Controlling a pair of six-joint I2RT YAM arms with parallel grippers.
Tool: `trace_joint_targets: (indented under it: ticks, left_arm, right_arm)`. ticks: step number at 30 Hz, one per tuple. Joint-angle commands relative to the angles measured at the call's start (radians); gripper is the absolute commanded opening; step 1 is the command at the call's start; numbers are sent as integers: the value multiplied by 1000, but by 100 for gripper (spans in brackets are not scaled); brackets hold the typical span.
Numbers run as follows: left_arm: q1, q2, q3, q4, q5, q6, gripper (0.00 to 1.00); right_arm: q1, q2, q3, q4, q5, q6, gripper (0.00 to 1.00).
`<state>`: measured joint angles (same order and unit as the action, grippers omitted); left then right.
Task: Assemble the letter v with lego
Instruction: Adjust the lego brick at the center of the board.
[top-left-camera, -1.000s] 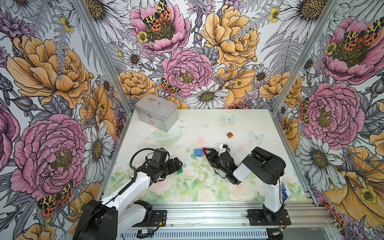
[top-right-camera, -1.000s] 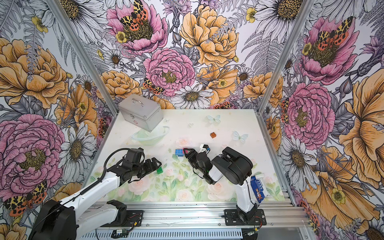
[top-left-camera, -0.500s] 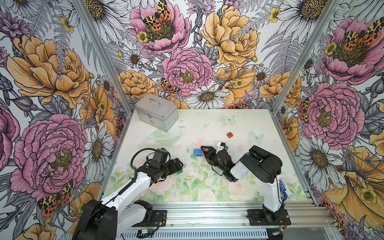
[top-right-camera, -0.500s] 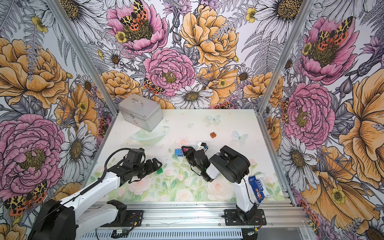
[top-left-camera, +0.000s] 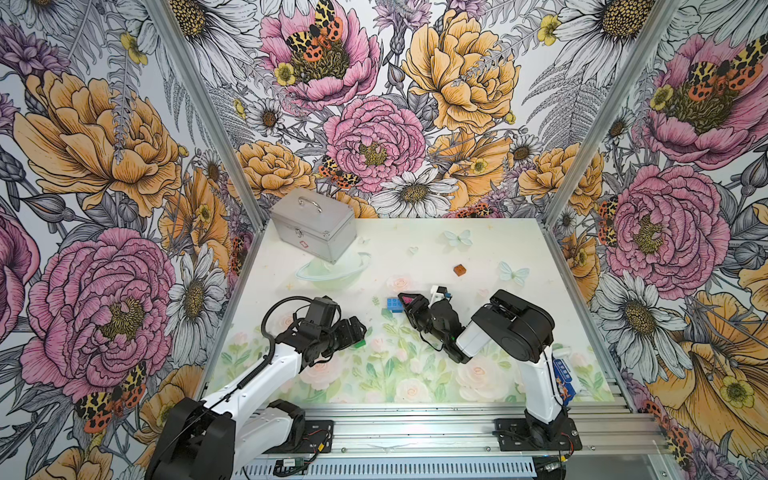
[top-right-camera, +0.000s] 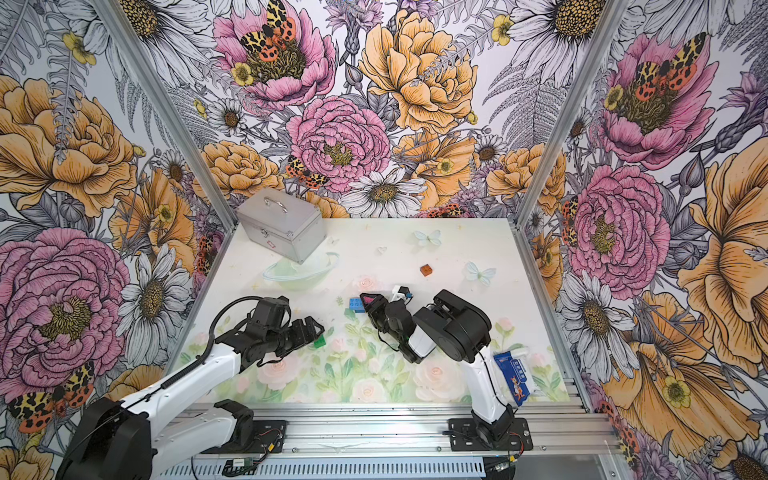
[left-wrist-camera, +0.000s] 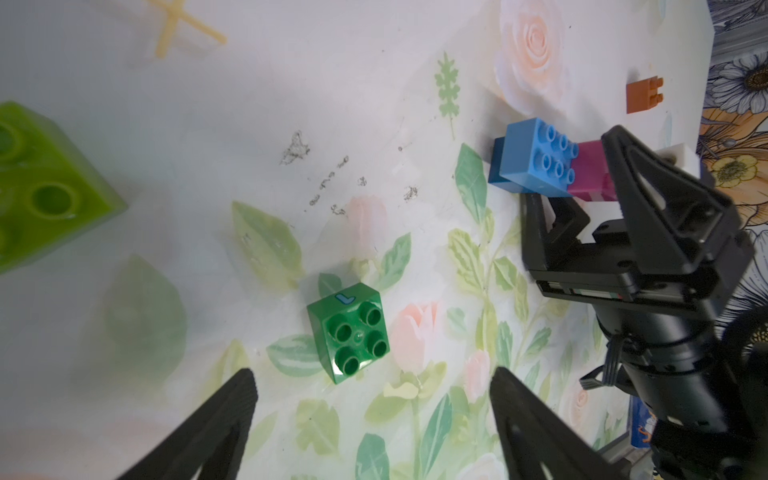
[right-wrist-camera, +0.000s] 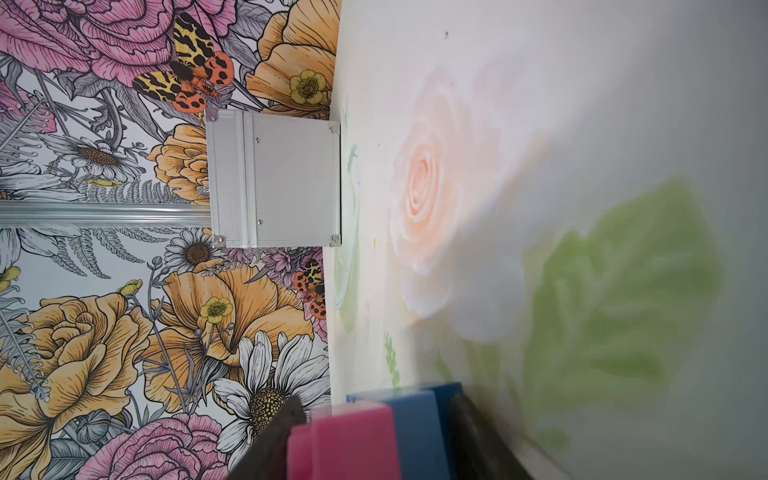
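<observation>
My right gripper (top-left-camera: 409, 305) (right-wrist-camera: 376, 415) is shut on a joined lego stack lying on its side at the table: a pink brick (top-left-camera: 411, 298) (right-wrist-camera: 349, 440), a light blue brick (top-left-camera: 394, 303) (left-wrist-camera: 536, 158) and a dark blue one (right-wrist-camera: 446, 399) behind it. One finger presses the pink end, the other the dark blue end. My left gripper (top-left-camera: 353, 330) (left-wrist-camera: 372, 378) stands open, low over the table. A green brick (left-wrist-camera: 348, 332) (top-right-camera: 320, 341) sits loose just ahead of its fingertips. A lime brick (left-wrist-camera: 41, 187) lies off to one side. A brown brick (top-left-camera: 459, 269) (left-wrist-camera: 644, 94) lies alone farther back.
A silver metal case (top-left-camera: 313, 224) (right-wrist-camera: 274, 178) stands at the back left corner. A flat blue packet (top-right-camera: 515, 374) lies at the front right beside the right arm's base. Metal frame posts and flowered walls close the table on three sides.
The right arm has shifted left toward the blue and pink stack and its jaws have narrowed onto it. The left arm and the green brick have not moved.
</observation>
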<state>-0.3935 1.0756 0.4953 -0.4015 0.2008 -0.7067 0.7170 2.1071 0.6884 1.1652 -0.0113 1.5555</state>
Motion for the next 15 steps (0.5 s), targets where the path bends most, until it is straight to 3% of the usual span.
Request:
trace_joint_targets:
  ticks: [1, 15]
  left_arm:
    - [-14, -15, -11, -10, -13, 2, 89]
    - [-71, -76, -35, -92, -54, -65, 87]
  right_arm:
    - [9, 15, -1, -19, 4, -7, 51]
    - [15, -14, -13, -71, 2, -110, 46]
